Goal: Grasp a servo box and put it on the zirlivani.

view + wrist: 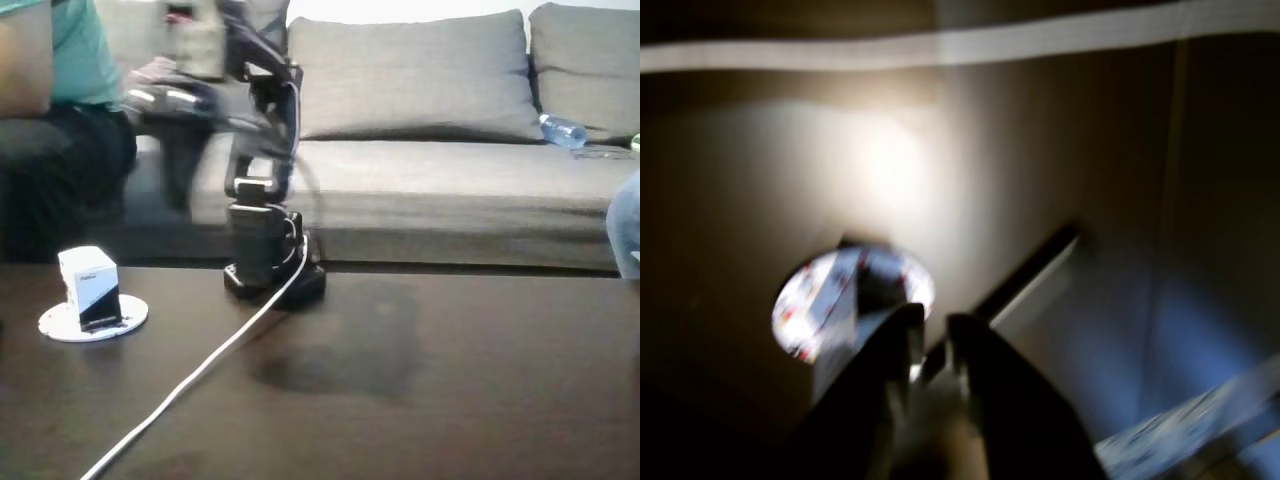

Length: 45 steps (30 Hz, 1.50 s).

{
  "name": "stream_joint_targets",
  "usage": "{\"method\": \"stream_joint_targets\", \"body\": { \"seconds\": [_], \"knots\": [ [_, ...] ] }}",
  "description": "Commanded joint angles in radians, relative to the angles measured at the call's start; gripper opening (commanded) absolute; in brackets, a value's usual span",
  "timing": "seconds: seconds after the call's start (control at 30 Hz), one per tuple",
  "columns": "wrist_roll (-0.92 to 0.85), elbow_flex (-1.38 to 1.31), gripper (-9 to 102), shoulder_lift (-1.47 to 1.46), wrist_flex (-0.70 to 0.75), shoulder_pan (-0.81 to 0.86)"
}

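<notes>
While blurred, the cube-like servo box (90, 287) tops the flat round zirlivani (60, 323).

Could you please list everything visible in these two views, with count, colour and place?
Small cardboard servo box: one, white top with black lower part, standing on the disc at the left of the fixed view.
Thin flat round zirlivani disc: one, white, on the table under the box.
Table: one, dark brown, across the foreground.
Cable: one, white, running from the arm's base to the lower left.
Sofa: one, grey, behind the table.
Plastic bottle: one, clear bluish, lying on the sofa seat at right.
Person: one, teal shirt, seated at far left.
Robot arm: one, black, blurred.
Gripper: one, dark, above the disc in the wrist view, nothing between its fingers.
</notes>
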Motion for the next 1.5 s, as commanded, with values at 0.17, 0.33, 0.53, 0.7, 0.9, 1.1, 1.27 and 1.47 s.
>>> {"method": "stream_joint_targets", "body": {
  "seconds": [0.17, 0.33, 0.53, 0.7, 0.9, 1.1, 1.27, 1.47],
  "knots": [
    [0.011, 0.68, 0, 0.383, -0.403, -0.313],
    [0.006, 1.019, 0, 0.854, -0.416, -0.356],
    [0.014, 1.181, 0, 1.292, -0.207, -0.339],
    [0.008, 1.212, 0, 1.213, -0.239, -0.233],
    [0.006, 1.236, 0, 1.259, -0.235, -0.227],
    [0.015, 1.236, 0, 1.259, -0.235, -0.213],
    [0.012, 1.236, 0, 1.259, -0.235, -0.225],
    [0.011, 1.236, 0, 1.259, -0.235, -0.225]
  ]
}}
